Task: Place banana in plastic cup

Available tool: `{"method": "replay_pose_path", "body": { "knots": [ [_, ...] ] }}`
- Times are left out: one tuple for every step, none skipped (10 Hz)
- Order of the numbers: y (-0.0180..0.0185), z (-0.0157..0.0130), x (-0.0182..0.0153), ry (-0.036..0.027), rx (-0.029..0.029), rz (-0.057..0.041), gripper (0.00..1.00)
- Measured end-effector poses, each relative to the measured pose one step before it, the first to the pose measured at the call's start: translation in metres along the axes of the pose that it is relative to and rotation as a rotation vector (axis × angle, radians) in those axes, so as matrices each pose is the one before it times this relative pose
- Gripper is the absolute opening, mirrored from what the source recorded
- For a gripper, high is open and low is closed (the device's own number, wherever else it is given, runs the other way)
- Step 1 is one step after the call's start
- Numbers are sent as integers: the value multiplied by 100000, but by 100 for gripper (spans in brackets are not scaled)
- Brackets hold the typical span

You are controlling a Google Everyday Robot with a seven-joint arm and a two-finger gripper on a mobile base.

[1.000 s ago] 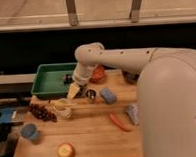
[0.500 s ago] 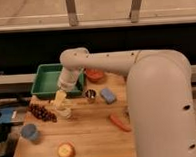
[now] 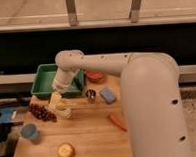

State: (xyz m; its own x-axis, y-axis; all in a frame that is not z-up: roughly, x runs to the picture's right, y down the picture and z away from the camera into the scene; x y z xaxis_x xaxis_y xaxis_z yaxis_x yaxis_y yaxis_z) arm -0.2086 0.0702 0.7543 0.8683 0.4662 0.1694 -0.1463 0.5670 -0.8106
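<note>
Swung toward 9 o'clock since half a second earlier, the arm had carried the gripper (image 3: 57,94) off the board's centre to the near lip of the green tray (image 3: 41,76), over the left part of the wooden table (image 3: 90,139). Whether the gripper was open or closed on something was hard to make out, in this frame and in both earlier ones. Gripper's finger appeared pale yellow, slim and hanging nearly upright below the wrist, its lower end just beside the whitish translucent cup (image 3: 64,113) and at 2 o'clock of the grapes (image 3: 40,112). Whether it touched that cup could not be told. Plastic cup (image 3: 29,132), light blue, short and matte, stood at 7 o'clock from the gripper near the table's left edge, well apart from the finger and apparently empty. Judgement: arm's move underway, but whether a grasp was made could not be told; more travel was needed.
</note>
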Motion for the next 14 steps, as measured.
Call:
{"method": "replay_pose_path", "body": {
  "knots": [
    [10, 26, -14, 22, -27, -23, 80],
    [45, 78, -94, 5, -165, -25, 80],
    [-16, 361, -31, -600, -1242, 951, 80],
    [-274, 977, 353, -521, -2189, 524, 80],
    [-247, 995, 111, -142, -1569, -57, 80],
    [-177, 1226, 54, -23, -1783, -223, 80],
    [-82, 868, 46, -320, -1595, -90, 80],
    [-200, 244, 121, -713, -953, 396, 80],
    [14, 87, -10, -84, -456, -52, 80],
    [61, 415, -282, -456, -1071, -418, 80],
    [13, 238, -168, -283, -724, -247, 80],
    [-154, 14, -80, -436, -103, 34, 80],
    [-95, -19, -119, -252, -148, -177, 80],
    [-22, -14, -188, 6, -282, -563, 80]
  ]
}}
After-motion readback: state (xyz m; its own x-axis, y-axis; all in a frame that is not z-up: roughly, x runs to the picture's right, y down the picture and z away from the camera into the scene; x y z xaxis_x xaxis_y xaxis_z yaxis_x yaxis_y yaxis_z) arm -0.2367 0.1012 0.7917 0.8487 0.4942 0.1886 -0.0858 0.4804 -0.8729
